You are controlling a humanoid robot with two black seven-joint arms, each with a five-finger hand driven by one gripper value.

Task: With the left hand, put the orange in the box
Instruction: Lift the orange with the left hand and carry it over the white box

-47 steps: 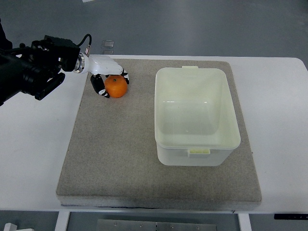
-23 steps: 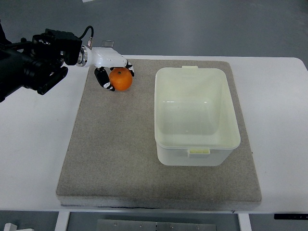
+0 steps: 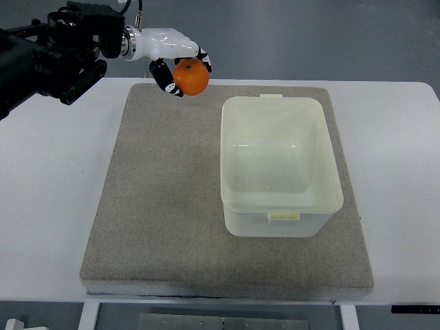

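The left hand (image 3: 172,58) is reaching in from the upper left of the top view on a black arm (image 3: 51,51), its white palm facing down and its fingers (image 3: 163,74) curling around an orange (image 3: 191,76). The orange is sitting inside that grasp, with dark fingertips showing on its left side and along its top right edge, so the hand is clasping the fruit rather than hanging loose. The orange is hovering by the far edge of the grey mat (image 3: 165,206), up off the surface, and it is lying to the left of the box's (image 3: 237,165) far left corner, near it but not touching. The box is a pale, open plastic tub sitting on the right half of the mat, its long side running away from the robot, with nothing showing inside it. The mat is resting on a white table (image 3: 48,206), which is showing on both sides. No right hand is showing anywhere in the view.
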